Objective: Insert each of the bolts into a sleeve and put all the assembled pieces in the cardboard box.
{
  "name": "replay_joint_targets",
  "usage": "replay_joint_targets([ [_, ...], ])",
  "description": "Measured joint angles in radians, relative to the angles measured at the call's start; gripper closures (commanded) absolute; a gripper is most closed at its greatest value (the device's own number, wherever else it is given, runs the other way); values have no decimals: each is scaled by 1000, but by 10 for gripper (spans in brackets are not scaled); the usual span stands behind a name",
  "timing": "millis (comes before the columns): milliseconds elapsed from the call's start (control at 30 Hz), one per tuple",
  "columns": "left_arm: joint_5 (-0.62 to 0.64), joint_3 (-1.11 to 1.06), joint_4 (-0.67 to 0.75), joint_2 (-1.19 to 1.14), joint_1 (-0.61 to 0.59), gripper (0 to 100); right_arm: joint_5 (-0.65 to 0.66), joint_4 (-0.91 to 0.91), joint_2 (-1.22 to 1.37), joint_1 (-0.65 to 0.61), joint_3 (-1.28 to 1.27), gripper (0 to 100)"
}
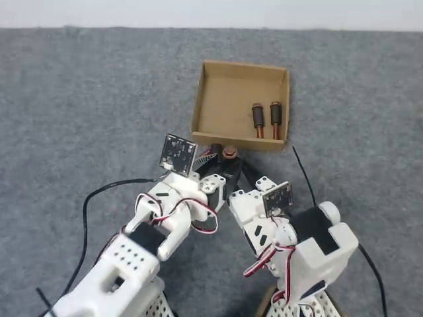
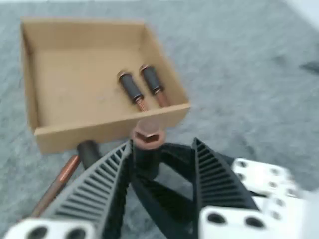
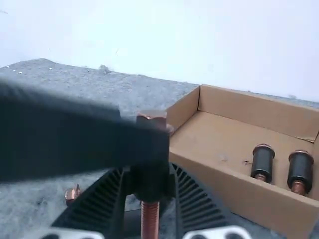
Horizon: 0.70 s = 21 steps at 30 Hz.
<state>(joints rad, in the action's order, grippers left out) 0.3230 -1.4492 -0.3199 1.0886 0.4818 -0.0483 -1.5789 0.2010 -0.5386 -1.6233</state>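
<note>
Grey carpet covers the bench [image 1: 79,99]. The right fingers [image 3: 94,204] are clamped on a sleeve [image 3: 149,181], its bolt [image 3: 151,119] upright with the head up, just short of the cardboard box [image 3: 224,189]. Whether the left arm also grips it, I cannot tell.

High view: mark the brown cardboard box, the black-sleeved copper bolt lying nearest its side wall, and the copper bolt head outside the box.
Brown cardboard box [image 1: 225,92], high view, bare floor.
Black-sleeved copper bolt [image 1: 275,117], high view, black sleeve.
Copper bolt head [image 1: 229,152], high view, top face.
</note>
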Motion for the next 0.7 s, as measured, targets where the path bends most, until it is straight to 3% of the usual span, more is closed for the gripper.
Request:
replay_joint_targets([
  [300, 0, 0, -258, 493, -54, 827, 0, 0, 0, 6, 0, 992],
  [533, 0, 3, -278, 605, -265, 829, 0, 0, 0, 28, 0, 992],
  [700, 0, 49, -278, 606, -480, 954, 0, 35, 0, 43, 2, 992],
])
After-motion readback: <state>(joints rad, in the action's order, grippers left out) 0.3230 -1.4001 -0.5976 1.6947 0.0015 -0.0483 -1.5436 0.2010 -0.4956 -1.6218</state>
